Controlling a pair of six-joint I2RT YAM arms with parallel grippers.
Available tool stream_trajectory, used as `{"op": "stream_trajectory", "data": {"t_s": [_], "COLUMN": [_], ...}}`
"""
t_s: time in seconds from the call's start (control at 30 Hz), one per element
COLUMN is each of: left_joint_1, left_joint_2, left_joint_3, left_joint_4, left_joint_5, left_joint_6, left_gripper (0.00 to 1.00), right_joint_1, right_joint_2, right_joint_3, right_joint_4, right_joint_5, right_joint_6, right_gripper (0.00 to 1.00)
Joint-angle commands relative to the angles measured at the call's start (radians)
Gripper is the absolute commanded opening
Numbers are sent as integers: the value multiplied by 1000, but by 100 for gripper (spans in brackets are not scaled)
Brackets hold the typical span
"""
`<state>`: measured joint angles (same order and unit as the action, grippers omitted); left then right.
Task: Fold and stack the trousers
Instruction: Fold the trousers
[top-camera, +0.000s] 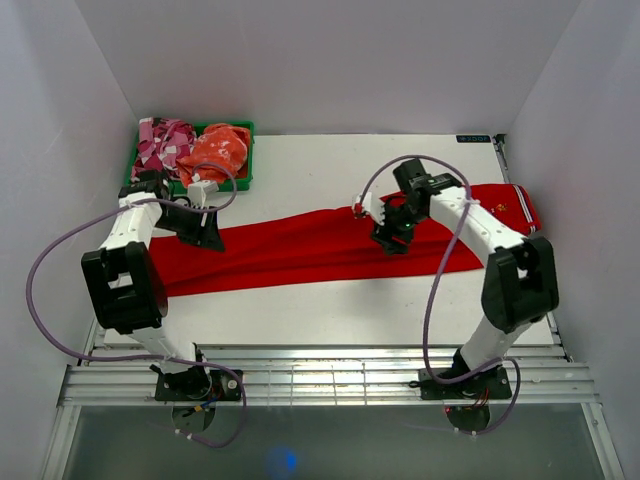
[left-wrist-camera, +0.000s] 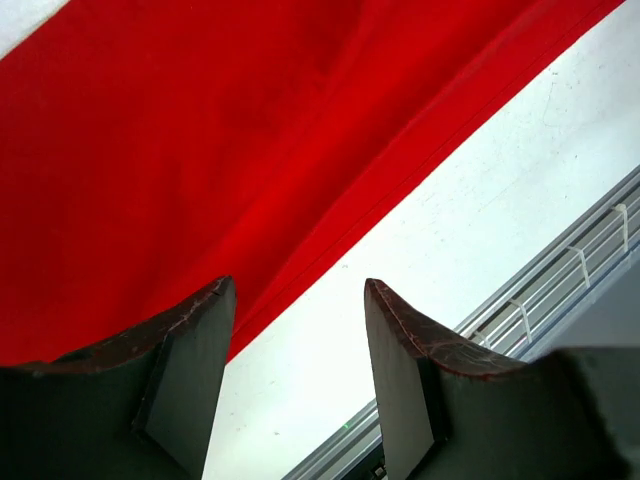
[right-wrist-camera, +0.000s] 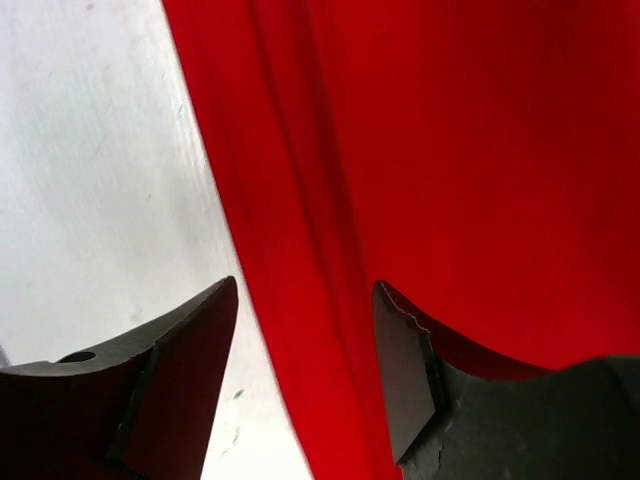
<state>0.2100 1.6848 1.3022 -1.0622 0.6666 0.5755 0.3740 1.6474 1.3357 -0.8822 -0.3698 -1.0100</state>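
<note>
**Containers.** One green bin stands at the far left corner of the table, just beyond the left gripper. It holds two items: a pink-and-white patterned garment on its left side and an orange garment on its right side. Both are crumpled.

**Count.** One bin, two garments in it, one pair of trousers, two grippers.

**Task item.** The trousers lie flat across the table, under both grippers. They extend left past the left gripper and right past the right gripper, reaching close to the table's right edge.

**Finger state.**
- Left gripper: fingers are spread wide with nothing clamped. One finger is over red cloth and the other over bare table, so the cloth edge runs through the gap.
- Right gripper: fingers are spread wide with nothing clamped. One finger is over bare table and the other over cloth.
- Contact with the cloth cannot be determined for either gripper.

**Edges and room.** A bare strip of table lies between the trousers' near edge and the rails. More bare surface lies beyond the right fingers, toward the far wall.
</note>
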Motion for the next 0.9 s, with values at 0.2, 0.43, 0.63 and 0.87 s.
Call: {"op": "stream_trajectory", "data": {"t_s": [0.2,0.43,0.63,0.87], "left_joint_1": [12,97,152,170], "left_joint_2": [-140,-129,-99,-68], "left_joint_3": [-61,-69,-26,6], "left_joint_4": [-16,-15,-31,-36], "left_joint_5": [-10,5,22,30], "left_joint_6": [-17,-54,-49,-42], "left_gripper": [65,65,64,64], "right_joint_1": [118,161,178,197], "right_joint_2": [232,282,249,183], "right_joint_3": [188,171,122,71], "right_joint_4": [9,17,26,32], "right_joint_5": [17,49,61,81], "right_joint_6": [-30,-58,-65,-42], "right_gripper": [59,38,26,8]}}
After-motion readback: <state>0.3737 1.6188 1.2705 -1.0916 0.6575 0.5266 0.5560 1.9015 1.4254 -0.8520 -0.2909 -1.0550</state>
